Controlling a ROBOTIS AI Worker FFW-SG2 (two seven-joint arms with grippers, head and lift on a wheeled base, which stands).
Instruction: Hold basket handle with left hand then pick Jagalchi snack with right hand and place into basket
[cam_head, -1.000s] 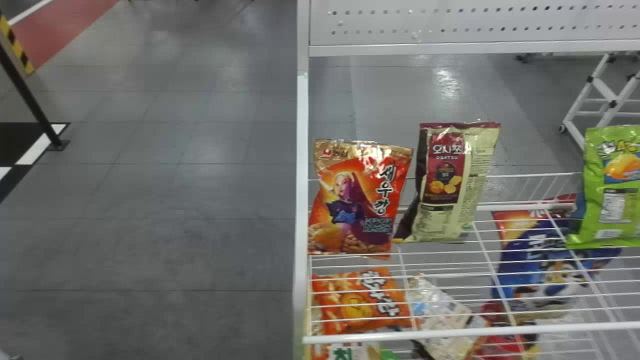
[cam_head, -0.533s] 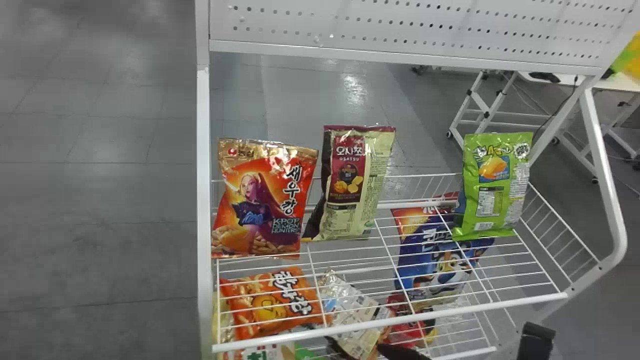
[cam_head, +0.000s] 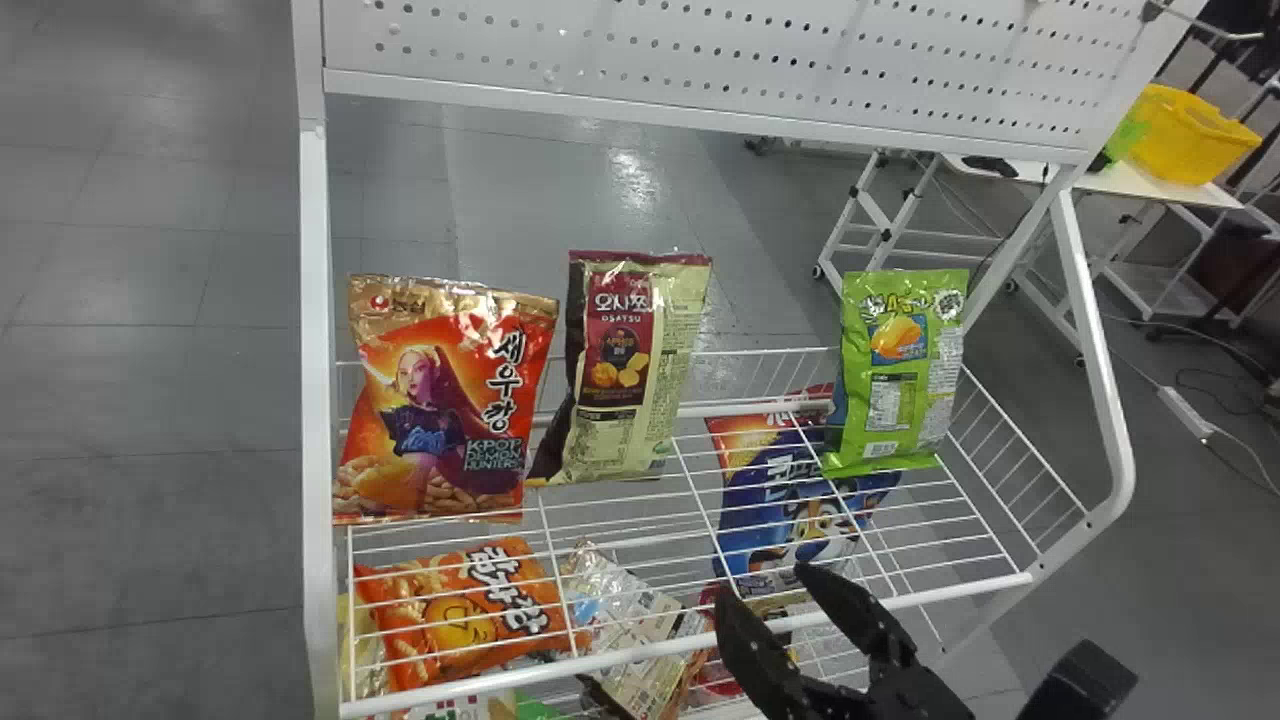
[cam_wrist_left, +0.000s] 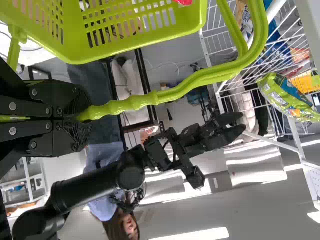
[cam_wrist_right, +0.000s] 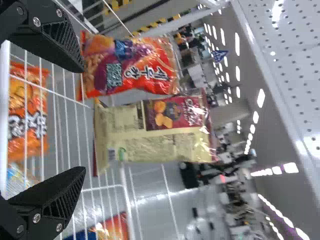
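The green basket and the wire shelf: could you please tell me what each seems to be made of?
The green basket looks like glossy moulded plastic, with slots in its wall and highlights along its handle. The wire shelf appears to be white-coated metal, given its thin, straight rods; paint or plastic coating, I can't tell.

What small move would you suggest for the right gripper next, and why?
I would probably ease the right gripper forward around the cream-and-maroon bag, if that is the snack wanted: it stands ahead of the open fingers, and the left gripper holds the basket handle.
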